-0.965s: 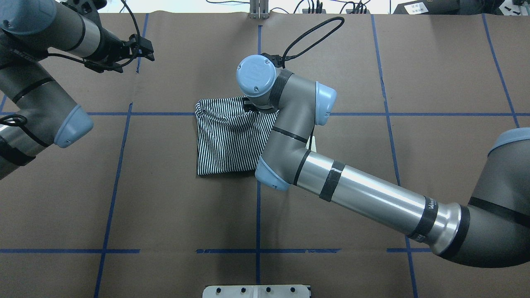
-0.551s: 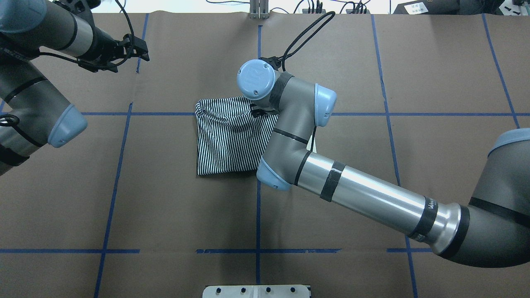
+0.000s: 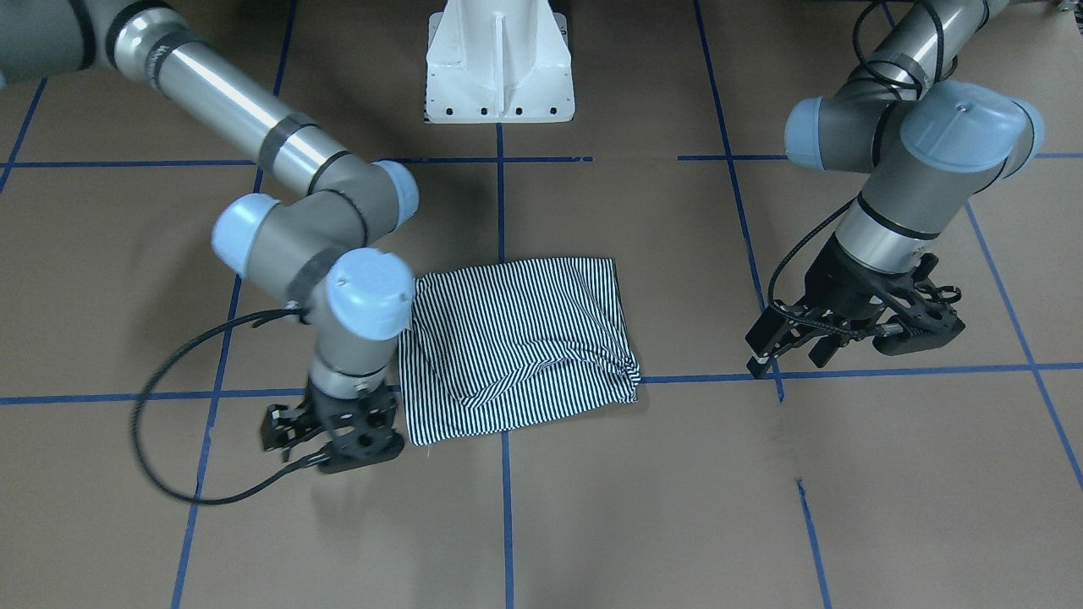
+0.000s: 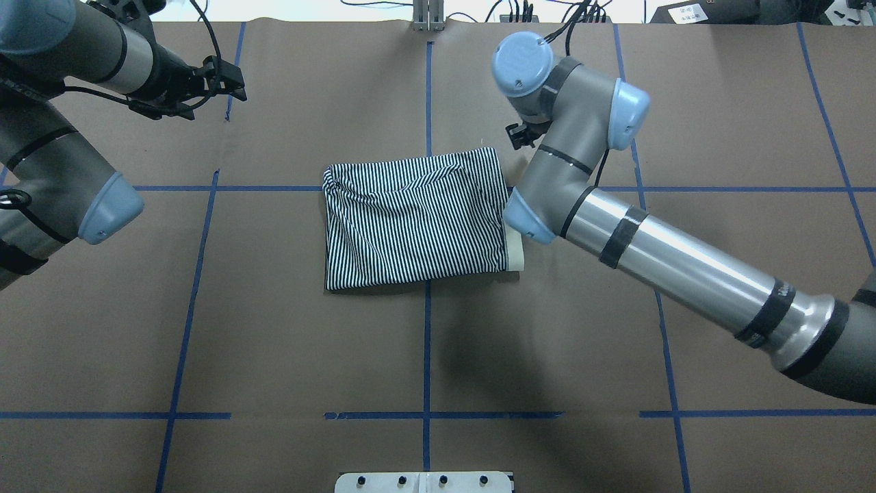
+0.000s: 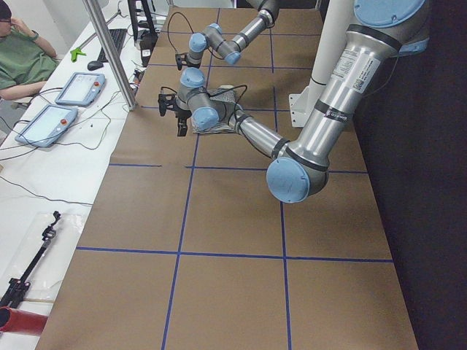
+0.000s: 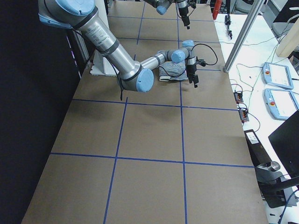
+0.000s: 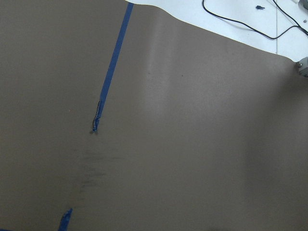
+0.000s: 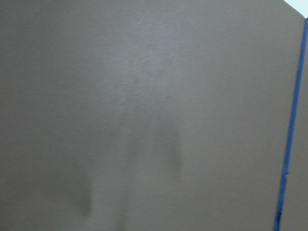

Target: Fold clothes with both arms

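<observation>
Nearest the robot, the white pedestal base [image 4: 424, 481] sits at the near edge of the table [image 4: 274, 329], whose brown paper cover is marked into a grid with blue tape [image 4: 426, 356]. At mid-table lies the polo shirt [image 4: 410, 222], folded into a rough rectangle with its navy-and-white stripes up. It lies flat on the paper where the centre tape line meets the far cross line. A cream strip [image 4: 515, 253] shows along its right edge, and the cloth is puckered at the far left corner. The right arm [image 4: 684, 274] reaches in from the near right, and one blue joint cap overlaps the shirt's right edge in the overhead view. The right gripper [image 3: 351, 444] hangs pointing down just off the shirt's far right corner, beside the cloth and not on it. It is smeared in the front view and mostly hidden under the wrist from above, but its jaws are parted. Farther out and well to the left, the left arm [image 4: 55, 171] is folded back. The left gripper [image 4: 229, 77] hovers over a tape line with a torn end, well apart from the shirt, and its jaws are parted too. Beyond the table's far edge, cables [image 4: 520, 10] lie on a white surface.
</observation>
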`<state>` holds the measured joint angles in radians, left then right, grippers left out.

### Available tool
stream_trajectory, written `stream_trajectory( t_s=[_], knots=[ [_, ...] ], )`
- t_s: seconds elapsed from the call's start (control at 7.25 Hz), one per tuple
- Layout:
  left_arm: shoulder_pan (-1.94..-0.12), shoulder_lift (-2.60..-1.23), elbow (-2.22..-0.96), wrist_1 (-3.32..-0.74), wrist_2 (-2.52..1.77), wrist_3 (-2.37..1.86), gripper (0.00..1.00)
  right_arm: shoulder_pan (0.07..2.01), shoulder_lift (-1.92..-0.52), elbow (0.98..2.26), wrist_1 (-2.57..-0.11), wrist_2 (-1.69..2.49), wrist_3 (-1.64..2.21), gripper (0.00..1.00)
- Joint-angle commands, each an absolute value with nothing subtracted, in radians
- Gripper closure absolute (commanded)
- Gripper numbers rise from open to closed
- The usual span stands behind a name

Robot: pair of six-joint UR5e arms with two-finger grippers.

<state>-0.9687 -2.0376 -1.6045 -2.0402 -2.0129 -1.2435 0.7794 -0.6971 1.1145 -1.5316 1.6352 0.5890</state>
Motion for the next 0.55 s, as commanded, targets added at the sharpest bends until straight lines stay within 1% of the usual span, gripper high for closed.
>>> stream_trajectory(
  t_s=[0.0,0.28,0.41],
  knots=[
    [-1.012,-2.034,-1.606,-2.039,-2.044,-1.197,0.0,0.946,-0.769,1.182,-1.534,1.873,0.459,0.0],
    [-1.177,-1.897,-1.657,-2.019,-2.136,-0.914,0.0,1.168,-0.953,1.311,-1.545,2.07,0.219,0.0],
    [-1.263,-1.82,-1.66,-1.999,-2.169,-0.718,0.0,1.275,-1.029,1.319,-1.545,2.151,0.105,0.0]
  ],
)
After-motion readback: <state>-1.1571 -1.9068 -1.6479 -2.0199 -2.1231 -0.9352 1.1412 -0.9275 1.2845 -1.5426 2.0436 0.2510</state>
